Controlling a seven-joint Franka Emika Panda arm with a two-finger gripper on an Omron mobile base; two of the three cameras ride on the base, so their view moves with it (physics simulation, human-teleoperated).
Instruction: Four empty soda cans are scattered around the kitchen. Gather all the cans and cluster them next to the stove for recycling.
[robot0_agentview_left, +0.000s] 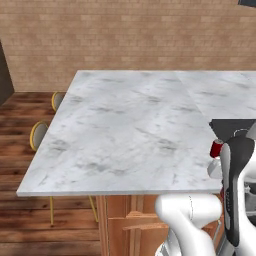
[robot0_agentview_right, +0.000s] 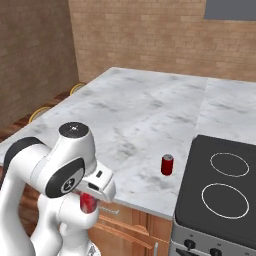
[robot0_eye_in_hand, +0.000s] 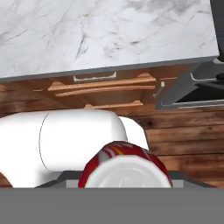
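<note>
Red can (robot0_eye_in_hand: 125, 168) clamped in gripper (robot0_agentview_right: 90, 200), held low beside desk (robot0_agentview_right: 140, 115) for transport; second red can (robot0_agentview_right: 167, 164) already set beside stove (robot0_agentview_right: 220, 200).

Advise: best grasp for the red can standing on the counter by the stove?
Grip the red can on the counter across its round side wall, near mid-height, probably coming from above or from the open marble side. It stands upright, apart from the cooktop edge, with bare counter around it. The gripper is already shut on another red can.
</note>
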